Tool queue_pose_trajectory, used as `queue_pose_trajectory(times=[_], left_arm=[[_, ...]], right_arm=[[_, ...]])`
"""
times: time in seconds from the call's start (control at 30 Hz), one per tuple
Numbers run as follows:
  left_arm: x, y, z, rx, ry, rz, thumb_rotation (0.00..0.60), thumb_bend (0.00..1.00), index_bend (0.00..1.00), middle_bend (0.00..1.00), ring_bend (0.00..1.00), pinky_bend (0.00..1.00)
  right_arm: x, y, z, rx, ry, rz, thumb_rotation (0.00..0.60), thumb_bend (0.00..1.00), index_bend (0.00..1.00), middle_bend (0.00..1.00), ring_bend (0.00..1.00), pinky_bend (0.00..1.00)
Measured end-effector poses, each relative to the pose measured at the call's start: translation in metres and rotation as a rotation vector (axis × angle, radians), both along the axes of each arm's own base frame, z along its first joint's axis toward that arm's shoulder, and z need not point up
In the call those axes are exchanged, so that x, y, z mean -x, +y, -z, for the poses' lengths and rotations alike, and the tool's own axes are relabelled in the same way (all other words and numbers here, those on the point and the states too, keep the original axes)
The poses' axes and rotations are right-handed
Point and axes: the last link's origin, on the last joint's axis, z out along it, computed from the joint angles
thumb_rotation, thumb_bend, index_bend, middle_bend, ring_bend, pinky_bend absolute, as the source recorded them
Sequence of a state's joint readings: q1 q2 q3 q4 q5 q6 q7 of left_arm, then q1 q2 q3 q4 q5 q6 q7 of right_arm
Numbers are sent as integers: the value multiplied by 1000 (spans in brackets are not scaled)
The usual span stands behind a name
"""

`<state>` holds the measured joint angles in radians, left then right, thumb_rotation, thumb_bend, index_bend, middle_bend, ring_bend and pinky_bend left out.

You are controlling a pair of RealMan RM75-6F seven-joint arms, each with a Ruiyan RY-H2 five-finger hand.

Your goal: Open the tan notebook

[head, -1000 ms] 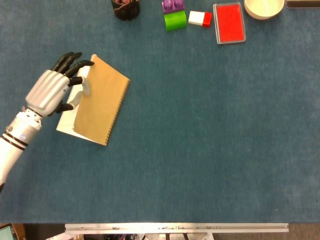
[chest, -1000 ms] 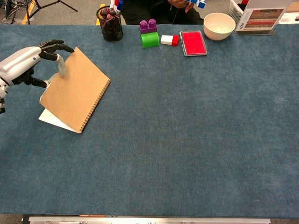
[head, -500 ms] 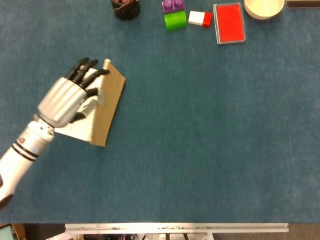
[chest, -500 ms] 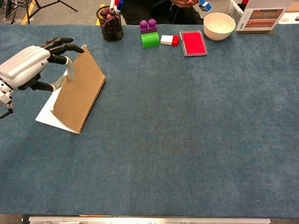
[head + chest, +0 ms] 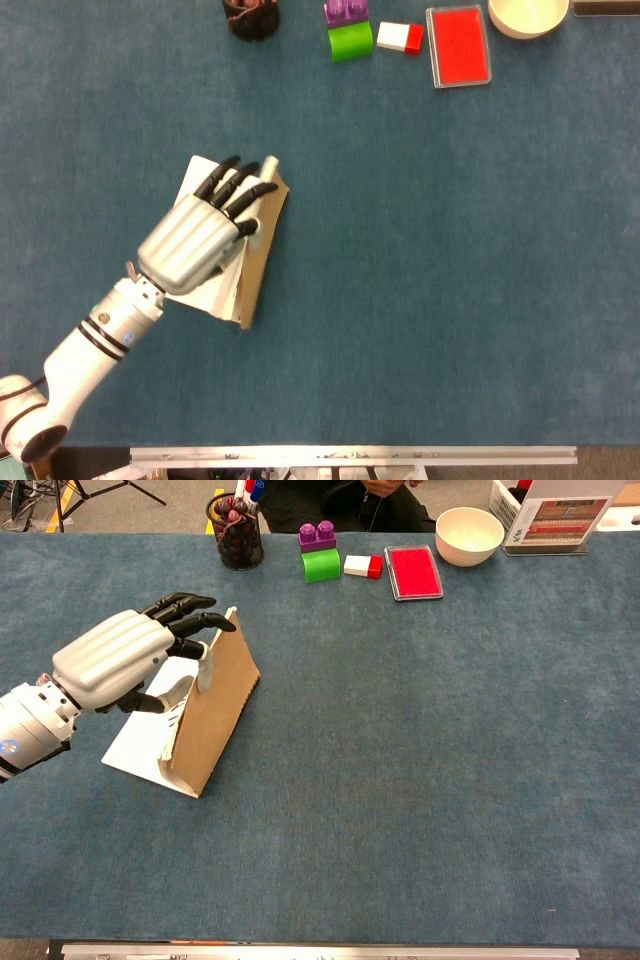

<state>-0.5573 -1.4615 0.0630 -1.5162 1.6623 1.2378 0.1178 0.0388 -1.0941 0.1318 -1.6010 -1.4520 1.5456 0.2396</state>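
Now, cover: tan notebook (image 5: pixel 215 720) cover stands near upright on the desk (image 5: pixel 420 780), spine along its right edge.
Hand: left hand (image 5: pixel 125 660) pinches the cover's top edge, just left of it.
Way over: rightward, across the spine.

Notebook (image 5: pixel 215 715) at table (image 5: pixel 400 780) left, cover raised; hand (image 5: pixel 125 660) left of cover; blocks (image 5: pixel 320 552), bowl (image 5: pixel 470 532) far behind.

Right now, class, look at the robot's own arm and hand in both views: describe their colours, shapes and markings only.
The left hand has a silver, ridged back and black fingers. Its forearm is a white cylinder ringed with dark bands near the wrist. No right arm appears in either view.
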Motion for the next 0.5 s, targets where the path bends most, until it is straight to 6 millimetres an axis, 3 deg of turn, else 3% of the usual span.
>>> queue_pose_trajectory(times=[0.3, 0.37, 0.5], left_arm=[[-13, -23, 14, 37, 28, 20, 600, 507, 693, 155, 8, 0], [-17, -28, 18, 59, 27, 20, 600, 507, 660, 145, 8, 0], [-23, -35, 24, 92, 44, 29, 600, 502, 494, 116, 7, 0]], right_arm=[[3, 1, 0, -1, -7, 2, 600, 532, 381, 369, 277, 367], [4, 2, 0, 0, -8, 3, 600, 532, 382, 369, 277, 367], [6, 3, 0, 3, -10, 8, 600, 532, 381, 369, 276, 367]])
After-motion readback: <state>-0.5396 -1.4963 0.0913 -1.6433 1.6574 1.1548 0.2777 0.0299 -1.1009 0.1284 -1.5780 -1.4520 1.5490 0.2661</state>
